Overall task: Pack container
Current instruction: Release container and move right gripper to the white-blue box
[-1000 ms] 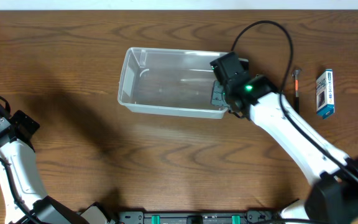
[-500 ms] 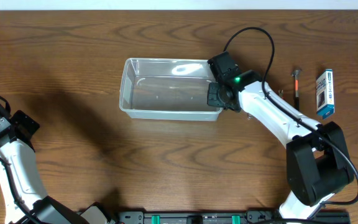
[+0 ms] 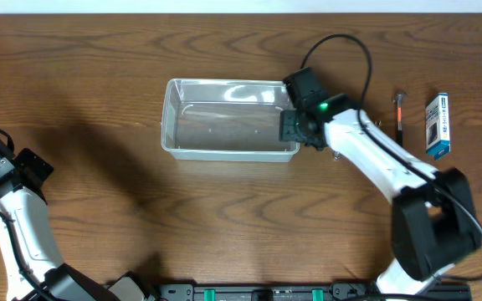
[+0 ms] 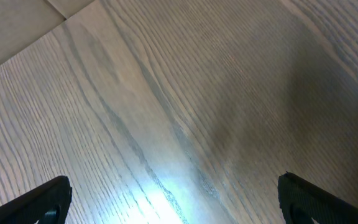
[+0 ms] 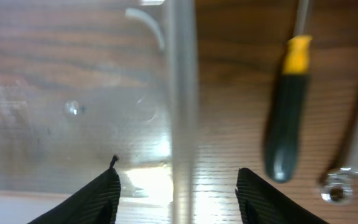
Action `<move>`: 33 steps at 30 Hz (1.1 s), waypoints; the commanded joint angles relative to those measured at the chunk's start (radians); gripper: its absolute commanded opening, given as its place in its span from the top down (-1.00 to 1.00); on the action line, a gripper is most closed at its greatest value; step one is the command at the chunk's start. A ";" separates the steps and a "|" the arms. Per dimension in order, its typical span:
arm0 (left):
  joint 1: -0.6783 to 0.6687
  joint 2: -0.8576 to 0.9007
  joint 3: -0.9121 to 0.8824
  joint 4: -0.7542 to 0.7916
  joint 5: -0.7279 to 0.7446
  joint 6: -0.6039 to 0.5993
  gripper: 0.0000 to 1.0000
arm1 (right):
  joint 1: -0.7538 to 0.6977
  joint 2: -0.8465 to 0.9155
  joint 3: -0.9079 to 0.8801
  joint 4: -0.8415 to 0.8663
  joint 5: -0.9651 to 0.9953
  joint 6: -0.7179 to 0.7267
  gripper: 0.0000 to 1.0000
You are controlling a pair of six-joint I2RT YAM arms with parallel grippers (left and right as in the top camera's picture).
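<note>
The container (image 3: 224, 130), a clear rectangular tub with rounded corners, sits flat on the wooden table with nothing visible inside. My right gripper (image 3: 296, 127) is at its right end. In the right wrist view this gripper (image 5: 179, 180) is open and its two dark fingers straddle the tub's thin end wall (image 5: 182, 93) without touching it. My left gripper (image 4: 173, 190) is open over bare wood at the table's left side, holding nothing.
A screwdriver (image 5: 288, 124) with a black handle and yellow collar lies just outside the tub's end wall. A metal wrench (image 5: 350, 165) is beside it. Farther right lie a small tool (image 3: 398, 109) and a blue-and-white box (image 3: 438, 125).
The right gripper has opened and let go of the container's end wall. The container, raised and tilted a second ago, now rests flat. The left arm has not moved.
</note>
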 commanded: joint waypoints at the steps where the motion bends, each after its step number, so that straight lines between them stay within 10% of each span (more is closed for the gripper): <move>1: 0.004 0.005 0.031 0.001 -0.016 0.013 -0.96 | -0.075 -0.169 0.055 0.000 0.071 -0.095 -0.38; 12: 0.004 0.005 0.031 0.001 -0.016 0.013 -0.96 | -0.526 -0.444 0.081 -0.124 0.110 -0.334 -0.64; 33: 0.004 0.005 0.031 0.001 -0.016 0.013 -0.96 | -0.862 0.019 0.059 -0.023 -0.071 -0.628 -0.86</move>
